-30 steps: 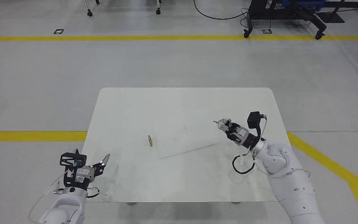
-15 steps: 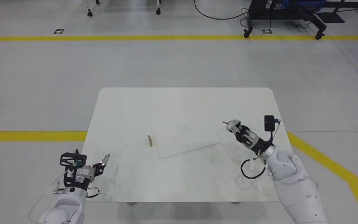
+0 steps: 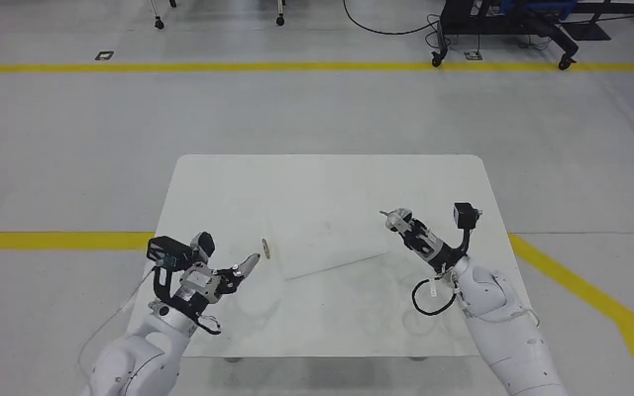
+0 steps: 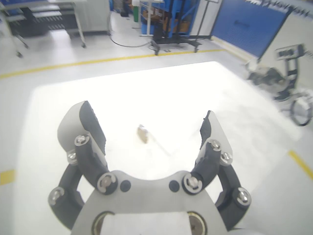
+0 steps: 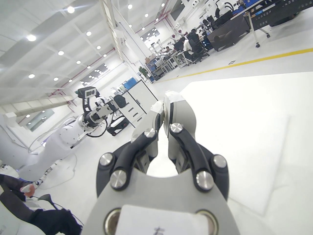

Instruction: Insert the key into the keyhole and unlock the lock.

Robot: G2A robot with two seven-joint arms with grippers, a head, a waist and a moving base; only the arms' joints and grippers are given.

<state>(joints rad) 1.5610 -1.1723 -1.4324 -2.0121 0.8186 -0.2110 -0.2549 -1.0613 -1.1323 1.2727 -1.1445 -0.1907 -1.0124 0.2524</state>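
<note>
Padlock: you have the small brass padlock (image 3: 264, 247) on the white table (image 3: 327, 173), left of the middle and just beside the left edge of a thin white sheet (image 3: 337, 247) that lies flat on the table.
Left gripper: your left gripper (image 3: 245, 264) is held well above the table with its fingers spread wide and nothing between them. It points about level and is well above the padlock, not touching. From the left wrist camera the padlock sits on the table ahead, framed by the two dark finger pads (image 4: 94, 125).
Right gripper: your right gripper (image 3: 390, 217) is above the right half of the table, over the far right part of the sheet and well apart from the padlock. Its fingers are pressed together.
Key: a thin dark tip (image 3: 382, 213) sticks out past the right fingertips. This is probably the key, though it is too small for you to make out its shape.
Arms: the two grippers face each other across the sheet.
</note>
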